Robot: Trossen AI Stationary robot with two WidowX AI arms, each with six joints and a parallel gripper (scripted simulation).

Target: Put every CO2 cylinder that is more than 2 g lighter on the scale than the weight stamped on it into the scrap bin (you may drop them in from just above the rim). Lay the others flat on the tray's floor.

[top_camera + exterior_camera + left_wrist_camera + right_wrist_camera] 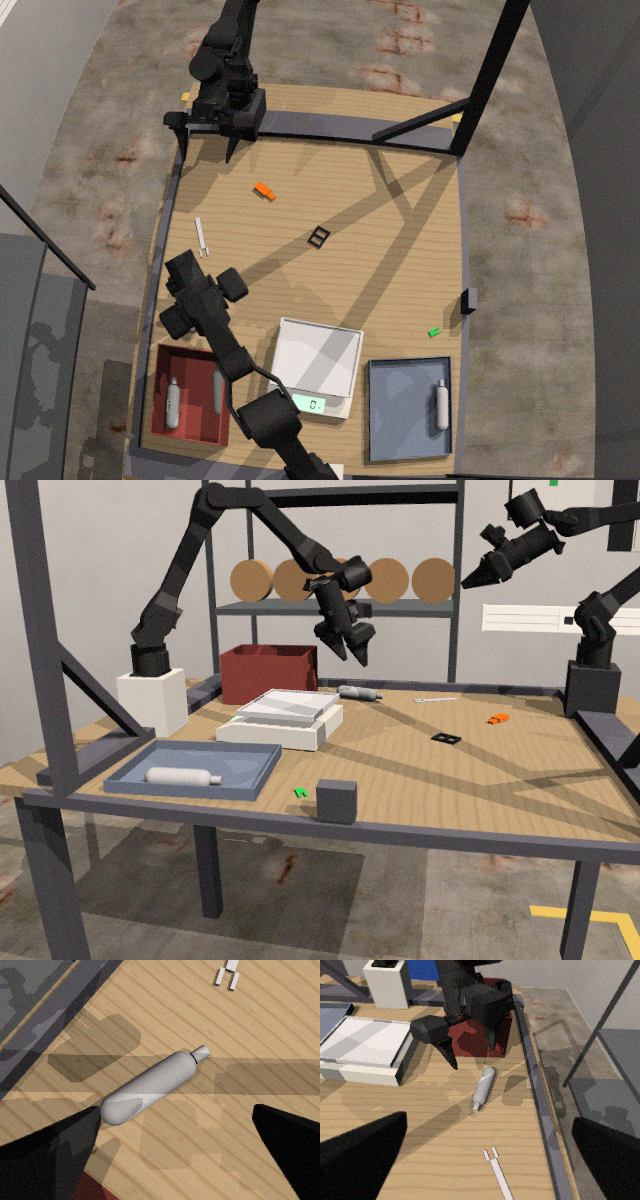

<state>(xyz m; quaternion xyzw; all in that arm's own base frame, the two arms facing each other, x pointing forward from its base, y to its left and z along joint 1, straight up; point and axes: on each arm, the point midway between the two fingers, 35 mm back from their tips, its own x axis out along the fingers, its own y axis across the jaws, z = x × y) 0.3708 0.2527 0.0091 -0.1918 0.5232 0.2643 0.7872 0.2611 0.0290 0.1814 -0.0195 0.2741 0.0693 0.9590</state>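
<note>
A grey cylinder (359, 693) (150, 1085) (484, 1086) lies on the table beyond the red scrap bin (195, 413) (268, 673). My left gripper (355, 661) (176, 1112) is open, pointing down above that cylinder and hiding most of it in the top view. Inside the bin lie a light cylinder (172, 405) and a darker grey cylinder (218, 392). A white cylinder (442, 405) (178, 776) lies flat in the blue tray (400, 423). The scale (315, 356) (365, 1045) is empty and reads 0. My right gripper (206, 160) (491, 1122) is open, high near its base. No stamp is readable.
A white fork-shaped piece (200, 235) (500, 1177), an orange piece (264, 190), a black frame (313, 243) and a green clip (434, 332) lie on the table. A dark block (468, 301) (336, 800) stands at one edge. The bin's high walls stand close to the left gripper.
</note>
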